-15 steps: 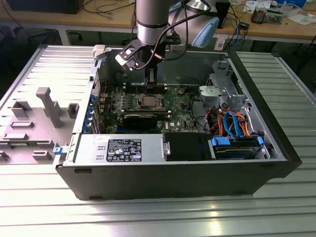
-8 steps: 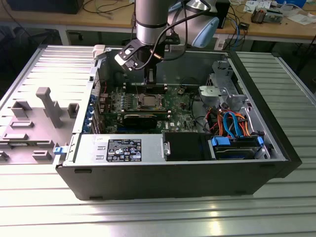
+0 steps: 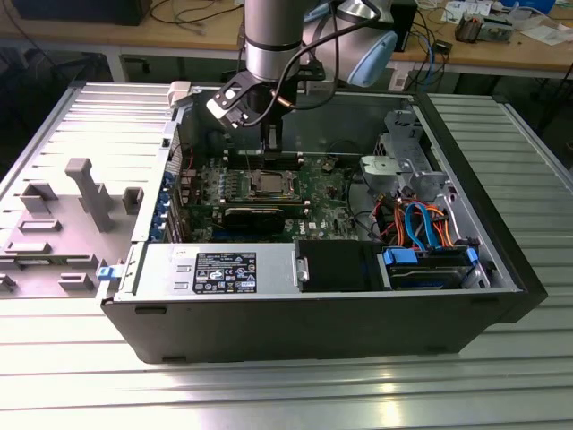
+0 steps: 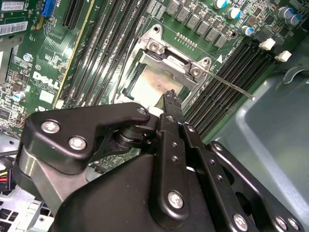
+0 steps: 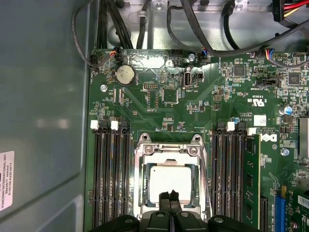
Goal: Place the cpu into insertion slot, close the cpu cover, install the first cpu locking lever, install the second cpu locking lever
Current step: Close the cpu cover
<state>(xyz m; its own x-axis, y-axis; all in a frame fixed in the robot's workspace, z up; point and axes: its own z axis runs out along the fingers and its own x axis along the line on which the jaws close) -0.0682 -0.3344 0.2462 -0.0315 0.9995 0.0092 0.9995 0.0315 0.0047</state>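
The cpu (image 5: 170, 178) lies flat in the insertion slot (image 5: 142, 170), its dull silvery top showing through the window of the cpu cover (image 5: 169, 161), which lies down over it. My gripper (image 5: 170, 195) hovers just over the chip's edge with both fingertips pressed together and nothing between them. In the second wrist view the gripper (image 4: 170, 95) stands right over the cpu (image 4: 152, 82), and a thin metal locking lever (image 4: 231, 87) sticks out sideways from the socket's corner. In the exterior view the gripper (image 3: 269, 143) hangs over the socket (image 3: 267, 184) on the green board.
Long black memory slots (image 5: 111, 179) flank the socket on both sides. The grey case wall (image 5: 43, 121) stands close by. A drive cage (image 3: 403, 161), coloured cables (image 3: 421, 224) and the power supply (image 3: 219, 269) fill the case. A grey fixture tray (image 3: 63, 224) lies at the exterior view's left.
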